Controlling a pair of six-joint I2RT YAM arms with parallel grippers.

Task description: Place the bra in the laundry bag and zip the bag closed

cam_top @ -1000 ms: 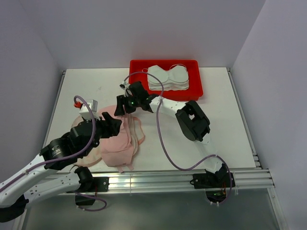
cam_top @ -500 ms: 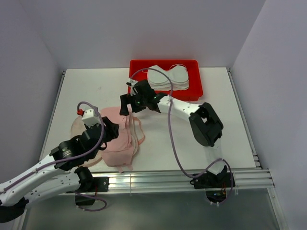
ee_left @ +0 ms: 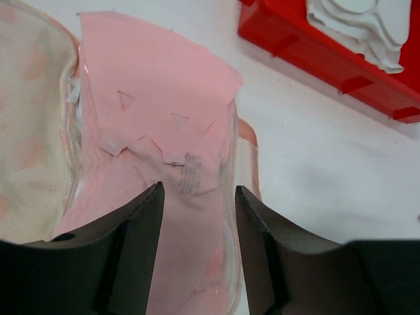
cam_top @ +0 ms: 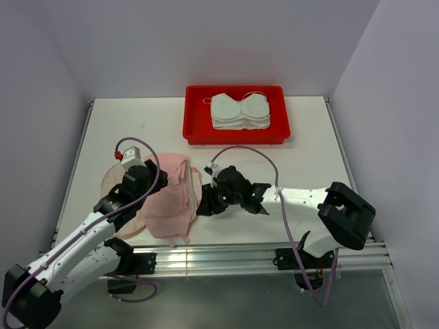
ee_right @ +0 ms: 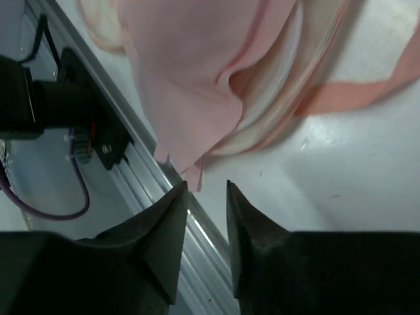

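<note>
The pink bra (cam_top: 173,200) lies flat on the white table, overlapping the cream printed laundry bag (cam_top: 110,182) on its left. My left gripper (ee_left: 199,197) hovers open over the bra (ee_left: 157,105), its fingers closed on nothing. The laundry bag (ee_left: 29,138) fills the left of that view. My right gripper (cam_top: 204,205) is low beside the bra's near right edge. In the right wrist view the right gripper (ee_right: 207,190) is narrowly open and empty, just short of the bra's (ee_right: 190,59) lower corner.
A red tray (cam_top: 195,130) holding folded white bras (cam_top: 239,111) stands at the back centre. The aluminium rail (ee_right: 151,151) of the table's near edge runs across the front. Side walls close in the table on both sides.
My right arm has swung from beside the red tray down to the bra's near right edge, its jaws widening and then narrowing. The left gripper has come down over the bra, jaws narrowing.
</note>
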